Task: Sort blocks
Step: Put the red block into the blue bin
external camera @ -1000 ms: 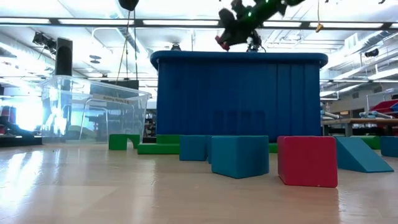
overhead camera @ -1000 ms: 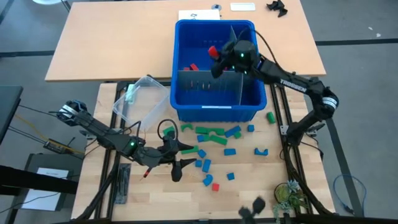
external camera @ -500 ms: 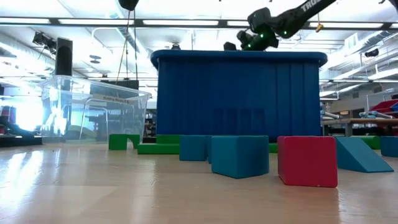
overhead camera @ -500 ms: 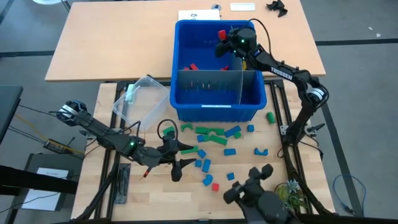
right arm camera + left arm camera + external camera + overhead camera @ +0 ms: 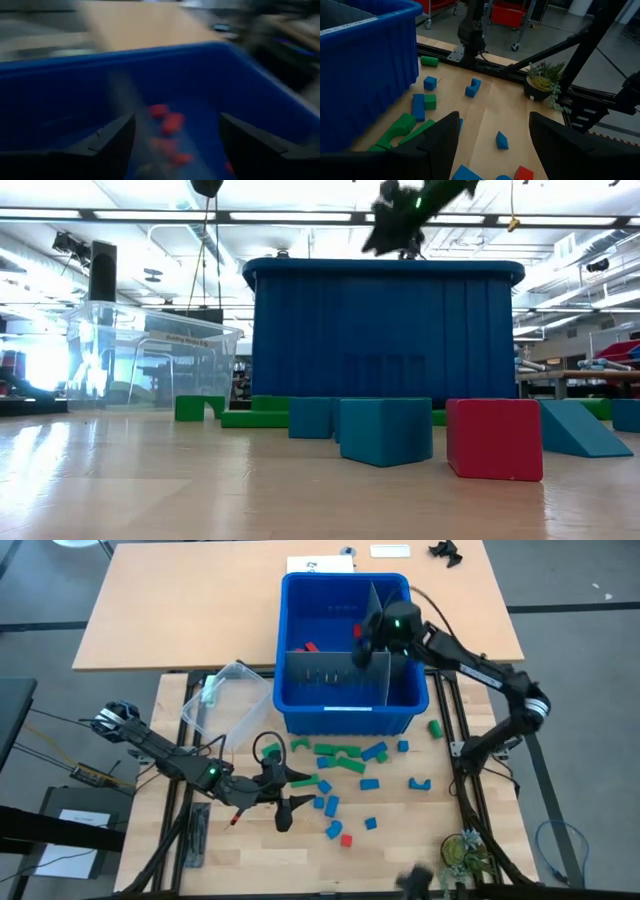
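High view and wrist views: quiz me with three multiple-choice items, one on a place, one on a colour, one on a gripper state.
1. Where is the right gripper?
A. Over the blue bin
B. Over the clear tub
C. Over the loose blocks on the table

2. What colour are the blocks lying in the bin beneath the right gripper?
A. Green
B. Red
C. Yellow

3. How is the left gripper?
A. Shut on a block
B. Shut and empty
C. Open and empty

Answers: 1 A, the high view shows it above the bin. 2 B, the right wrist view shows red pieces on the bin floor. 3 C, the left wrist view shows its fingers spread with only table between them.
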Tool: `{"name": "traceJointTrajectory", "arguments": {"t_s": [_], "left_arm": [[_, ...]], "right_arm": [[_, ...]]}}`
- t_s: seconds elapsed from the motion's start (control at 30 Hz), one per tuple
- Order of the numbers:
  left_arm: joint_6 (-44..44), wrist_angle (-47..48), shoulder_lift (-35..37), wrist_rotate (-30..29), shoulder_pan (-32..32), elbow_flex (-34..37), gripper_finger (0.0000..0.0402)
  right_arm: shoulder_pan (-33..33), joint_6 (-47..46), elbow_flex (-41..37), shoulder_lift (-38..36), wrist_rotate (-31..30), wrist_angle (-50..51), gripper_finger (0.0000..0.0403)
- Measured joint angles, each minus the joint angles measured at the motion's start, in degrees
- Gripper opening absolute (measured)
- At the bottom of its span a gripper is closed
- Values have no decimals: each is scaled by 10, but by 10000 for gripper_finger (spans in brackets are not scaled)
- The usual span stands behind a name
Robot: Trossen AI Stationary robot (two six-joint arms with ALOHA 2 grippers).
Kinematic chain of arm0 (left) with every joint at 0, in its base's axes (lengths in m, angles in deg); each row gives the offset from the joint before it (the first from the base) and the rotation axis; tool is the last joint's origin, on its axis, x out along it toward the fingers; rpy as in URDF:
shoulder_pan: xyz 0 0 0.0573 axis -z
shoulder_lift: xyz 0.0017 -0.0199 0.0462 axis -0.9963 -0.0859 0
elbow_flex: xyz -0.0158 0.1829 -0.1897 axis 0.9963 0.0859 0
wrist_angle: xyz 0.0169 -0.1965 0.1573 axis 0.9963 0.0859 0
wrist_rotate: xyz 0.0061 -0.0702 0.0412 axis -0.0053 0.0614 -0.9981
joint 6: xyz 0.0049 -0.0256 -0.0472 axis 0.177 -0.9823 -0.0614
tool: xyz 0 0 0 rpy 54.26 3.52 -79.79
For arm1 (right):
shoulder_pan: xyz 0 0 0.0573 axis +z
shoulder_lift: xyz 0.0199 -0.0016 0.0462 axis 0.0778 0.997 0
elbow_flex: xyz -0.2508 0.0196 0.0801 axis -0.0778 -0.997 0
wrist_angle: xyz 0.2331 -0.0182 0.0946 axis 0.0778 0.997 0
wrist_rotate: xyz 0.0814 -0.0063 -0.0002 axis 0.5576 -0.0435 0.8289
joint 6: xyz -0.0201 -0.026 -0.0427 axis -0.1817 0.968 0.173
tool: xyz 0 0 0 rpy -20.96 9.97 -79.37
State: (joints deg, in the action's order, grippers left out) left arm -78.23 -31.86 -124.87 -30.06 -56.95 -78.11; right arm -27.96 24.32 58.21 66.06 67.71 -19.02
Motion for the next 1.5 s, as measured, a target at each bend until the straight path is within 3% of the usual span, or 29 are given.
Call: {"name": "traceJointTrajectory", "arguments": {"t_s": [0.17,0.33,0.53,0.77,1.1,1.23,1.5], "left_arm": [[0,0,0,0,0,0,248],[0,0,0,0,0,0,248],[0,0,0,0,0,0,248],[0,0,0,0,0,0,248],[0,0,0,0,0,0,248],[0,0,0,0,0,0,248],[0,0,0,0,0,0,248]], "right_arm": [[143,5,0,-56,26,142,269],[304,-56,0,-61,26,236,256],[467,-113,-24,-17,-15,219,245],[587,-242,-55,66,-77,206,240],[658,-324,-67,226,-57,145,240],[658,-344,-67,260,-60,80,258],[660,-381,-66,311,-82,52,278]]}}
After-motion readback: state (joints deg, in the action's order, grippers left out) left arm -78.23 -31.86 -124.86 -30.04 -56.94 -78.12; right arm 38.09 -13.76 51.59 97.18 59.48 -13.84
